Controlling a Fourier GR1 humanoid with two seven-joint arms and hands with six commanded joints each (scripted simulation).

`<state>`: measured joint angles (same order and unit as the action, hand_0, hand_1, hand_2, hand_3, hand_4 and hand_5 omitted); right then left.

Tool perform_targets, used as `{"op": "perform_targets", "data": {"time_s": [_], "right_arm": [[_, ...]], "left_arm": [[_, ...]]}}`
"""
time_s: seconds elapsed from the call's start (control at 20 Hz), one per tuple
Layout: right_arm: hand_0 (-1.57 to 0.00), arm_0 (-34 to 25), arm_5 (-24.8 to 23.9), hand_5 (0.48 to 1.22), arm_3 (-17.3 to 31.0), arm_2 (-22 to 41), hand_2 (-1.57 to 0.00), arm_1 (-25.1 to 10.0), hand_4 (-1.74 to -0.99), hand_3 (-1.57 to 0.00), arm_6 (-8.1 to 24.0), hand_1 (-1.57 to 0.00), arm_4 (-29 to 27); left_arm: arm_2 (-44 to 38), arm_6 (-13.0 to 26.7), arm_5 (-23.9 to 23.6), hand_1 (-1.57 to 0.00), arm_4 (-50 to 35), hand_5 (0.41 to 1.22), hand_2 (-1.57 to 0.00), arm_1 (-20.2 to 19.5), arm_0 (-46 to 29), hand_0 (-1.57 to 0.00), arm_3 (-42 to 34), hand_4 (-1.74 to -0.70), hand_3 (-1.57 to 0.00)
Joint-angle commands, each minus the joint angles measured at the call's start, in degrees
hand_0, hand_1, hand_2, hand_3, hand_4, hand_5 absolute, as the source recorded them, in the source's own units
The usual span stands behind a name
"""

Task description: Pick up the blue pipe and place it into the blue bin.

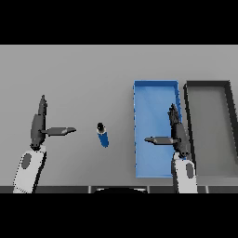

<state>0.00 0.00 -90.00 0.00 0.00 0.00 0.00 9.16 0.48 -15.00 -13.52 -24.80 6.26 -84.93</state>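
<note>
Head view: flat matte grey table [83, 74], smooth, no texture. Blue pipe [102, 135] lies on it near centre, short cylinder w/ dark cap at far end, body glossy blue, angled a bit so the blue end points toward the robot; it touches nothing, clear of both hands. Blue bin [155, 93] to the pipe's right: long rectangular tray, thin raised walls, flat bright-blue floor, long side running away from the robot. Just beside it on the right, a dark grey bin [209, 84] of same shape, black rim, dull grey floor. Left hand [38, 124] over the table well left of the pipe: dark fingers straight and pressed together pointing away, thumb stuck out sideways toward the pipe, holding nothing; white-grey forearm below it. Right hand [177, 132] shows over the blue bin's right part: fingers straight, together, pointing away, thumb out to the left across the bin floor, nothing held. Pipe is outside the bin, between left hand and bin, nearer the bin.
</note>
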Motion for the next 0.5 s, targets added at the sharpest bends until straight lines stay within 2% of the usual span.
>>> {"op": "perform_targets", "data": {"time_s": [0.0, 0.25, 0.35, 0.45], "right_arm": [[0.00, -0.2, -0.1, 0.598, 0.1, -0.1, 0.00, 0.0, -1.254, 0.00, 0.1, 0.00, 0.0], [0.00, -2.7, -0.4, 0.598, 1.8, -0.6, 0.00, -0.1, -1.254, 0.00, 1.1, 0.00, -0.1], [0.00, 2.5, 2.4, 0.597, -1.5, 2.7, 0.00, -5.7, -1.255, 0.00, -3.8, 0.00, 5.5], [0.00, 3.5, 2.9, 0.598, -3.3, 4.5, 0.00, -7.3, -1.249, 0.00, -3.4, 0.00, 8.3]], "left_arm": [[0.0, -0.1, 0.0, 0.00, 0.0, 0.605, 0.00, 0.0, 0.2, 0.00, 0.1, -1.19, 0.00], [-0.2, 0.3, 0.2, 0.00, 0.0, 0.605, 0.00, 0.2, 2.0, 0.00, 1.6, -1.19, 0.00], [1.1, -4.6, 12.4, 0.00, -2.2, 0.606, 0.00, -5.9, -0.7, 0.00, 1.9, -1.19, 0.00], [1.6, -5.8, 17.1, 0.00, -2.9, 0.604, 0.00, -7.7, -0.5, 0.00, 3.1, -1.19, 0.00]]}}
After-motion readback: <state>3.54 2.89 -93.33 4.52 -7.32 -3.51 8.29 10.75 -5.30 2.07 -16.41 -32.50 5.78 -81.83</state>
